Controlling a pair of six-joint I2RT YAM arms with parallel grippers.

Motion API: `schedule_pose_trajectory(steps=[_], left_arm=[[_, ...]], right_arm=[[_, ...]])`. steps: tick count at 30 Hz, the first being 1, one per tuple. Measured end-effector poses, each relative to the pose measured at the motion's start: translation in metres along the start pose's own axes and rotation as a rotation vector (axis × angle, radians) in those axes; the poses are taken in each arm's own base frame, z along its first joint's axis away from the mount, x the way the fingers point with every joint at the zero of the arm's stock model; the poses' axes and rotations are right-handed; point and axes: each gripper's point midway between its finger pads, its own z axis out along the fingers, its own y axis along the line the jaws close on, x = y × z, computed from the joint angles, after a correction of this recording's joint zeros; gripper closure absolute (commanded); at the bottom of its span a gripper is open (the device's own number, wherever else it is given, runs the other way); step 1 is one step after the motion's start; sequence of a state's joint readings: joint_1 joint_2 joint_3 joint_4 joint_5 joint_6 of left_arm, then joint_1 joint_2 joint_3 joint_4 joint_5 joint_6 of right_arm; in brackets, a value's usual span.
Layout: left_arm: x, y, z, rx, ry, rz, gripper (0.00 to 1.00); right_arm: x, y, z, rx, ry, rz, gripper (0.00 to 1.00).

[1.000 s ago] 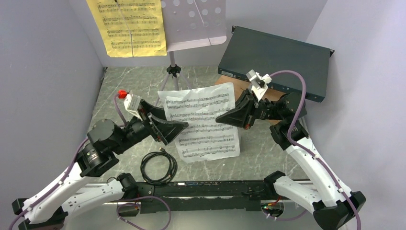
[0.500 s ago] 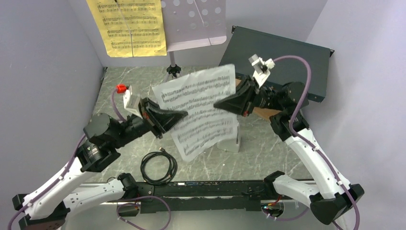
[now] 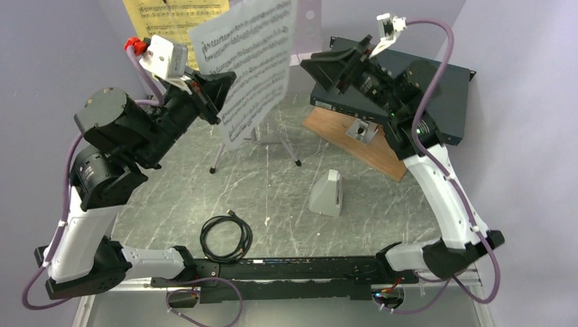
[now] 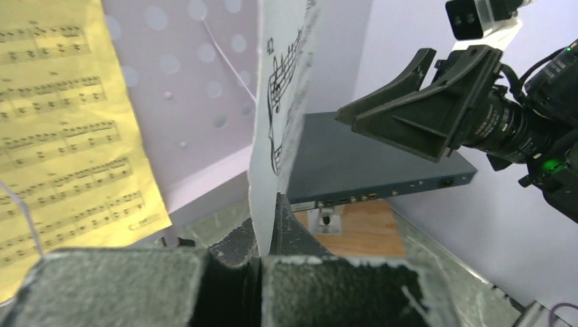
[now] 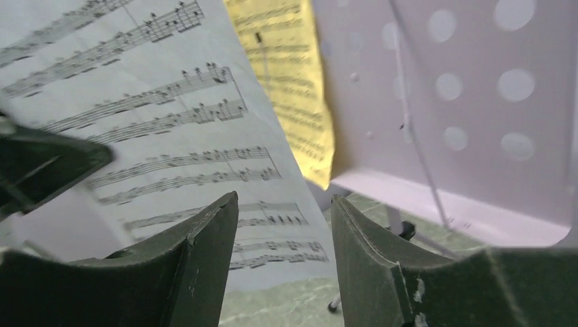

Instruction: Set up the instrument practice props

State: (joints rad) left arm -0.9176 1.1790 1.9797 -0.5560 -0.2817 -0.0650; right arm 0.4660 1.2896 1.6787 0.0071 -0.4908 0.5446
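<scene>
Marbled tabletop, white sheet-music page pinched upright by left end effector, right end effector parted

white sheet-music page upright in air, left edge pinched in left gripper, yellow page on pale perforated music stand behind, white pyramid metronome standing on surface

White sheet lifted off table by left claw; right claw released.
</scene>
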Motion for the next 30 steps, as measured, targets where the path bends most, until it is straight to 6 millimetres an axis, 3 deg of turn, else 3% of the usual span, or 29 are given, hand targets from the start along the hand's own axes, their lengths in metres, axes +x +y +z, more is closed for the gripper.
schedule_pose_trajectory(steps=[7,15,20,25,30], left_arm=[[-0.028,0.016,0.021,-0.101,0.004,0.135,1.00],[-0.002,0.027,0.046,-0.127,0.091,0.234,1.00],[-0.002,0.067,0.052,-0.184,0.102,0.213,1.00],[-0.001,0.107,0.051,-0.229,0.105,0.144,1.00],[0.014,0.128,0.054,-0.225,0.136,0.079,1.00]], right_arm=[[-0.013,-0.037,0.046,0.075,-0.010,-0.043,0.53],[-0.030,-0.050,0.065,0.103,-0.037,-0.119,0.53],[-0.034,-0.056,0.078,0.096,-0.048,-0.151,0.55],[-0.018,-0.073,0.087,0.110,-0.014,-0.158,0.59],[-0.002,-0.086,0.091,0.129,0.025,-0.162,0.63]])
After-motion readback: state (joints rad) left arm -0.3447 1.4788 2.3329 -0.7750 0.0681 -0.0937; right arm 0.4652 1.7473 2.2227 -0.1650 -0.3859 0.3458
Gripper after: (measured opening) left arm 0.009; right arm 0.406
